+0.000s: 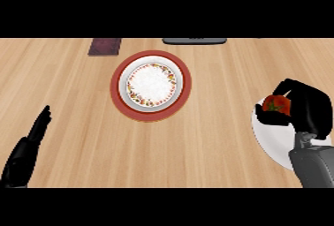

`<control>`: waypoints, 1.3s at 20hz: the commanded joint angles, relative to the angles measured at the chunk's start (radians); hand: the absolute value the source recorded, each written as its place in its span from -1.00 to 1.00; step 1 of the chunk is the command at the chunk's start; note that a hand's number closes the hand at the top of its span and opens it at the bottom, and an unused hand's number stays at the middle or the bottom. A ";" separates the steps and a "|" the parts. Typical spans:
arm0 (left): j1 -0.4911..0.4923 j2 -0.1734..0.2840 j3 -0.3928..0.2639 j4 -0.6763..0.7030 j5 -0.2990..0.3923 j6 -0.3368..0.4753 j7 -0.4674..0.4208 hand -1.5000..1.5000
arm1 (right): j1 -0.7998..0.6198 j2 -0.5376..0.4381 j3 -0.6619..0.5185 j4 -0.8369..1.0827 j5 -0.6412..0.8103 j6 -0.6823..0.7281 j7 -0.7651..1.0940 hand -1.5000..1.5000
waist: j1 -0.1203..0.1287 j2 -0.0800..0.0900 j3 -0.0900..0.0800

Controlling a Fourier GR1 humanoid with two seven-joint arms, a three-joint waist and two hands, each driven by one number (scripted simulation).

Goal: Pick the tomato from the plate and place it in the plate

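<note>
White plain plate (274, 137) is lying at the counter's near right edge, serving as reference. Right hand (306, 110) is curling its fingers round the tomato (277, 104), over that plate's far rim; whether the tomato is touching the plate is unclear. Left hand (29, 141) is resting well left of the plate, fingers straight, holding nothing. Farther and left: red-rimmed patterned plate (151, 84) on the wooden counter (195, 145). Beyond it, dark maroon object (105, 46) and dark grey object (194, 40).
</note>
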 commanded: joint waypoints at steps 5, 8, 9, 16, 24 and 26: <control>0.034 -0.003 -0.006 -0.020 0.002 -0.020 -0.028 0.00 | -0.075 0.111 0.184 -0.352 0.022 0.147 0.096 1.00 | 0.011 0.001 0.002; -0.012 -0.023 -0.014 -0.024 -0.019 0.005 0.015 0.00 | -0.173 0.117 0.169 -0.360 -0.003 0.228 0.115 1.00 | 0.013 0.006 0.002; -0.027 0.007 0.007 0.015 -0.017 -0.006 -0.005 0.00 | -0.256 0.199 0.247 -0.296 0.066 0.201 0.172 1.00 | 0.022 0.008 0.002; -0.017 0.008 0.026 0.038 -0.004 -0.027 -0.042 0.00 | -0.497 0.315 0.231 -0.035 0.027 0.148 0.221 1.00 | 0.026 0.010 0.002; -0.006 -0.012 -0.010 -0.013 -0.027 -0.031 -0.016 0.00 | -0.702 0.318 0.263 0.418 -0.165 -0.074 0.245 1.00 | 0.050 0.015 0.003; -0.064 -0.012 -0.008 -0.021 -0.023 -0.031 0.043 0.00 | -0.761 0.318 0.226 0.557 -0.188 -0.086 0.193 1.00 | 0.051 0.018 0.003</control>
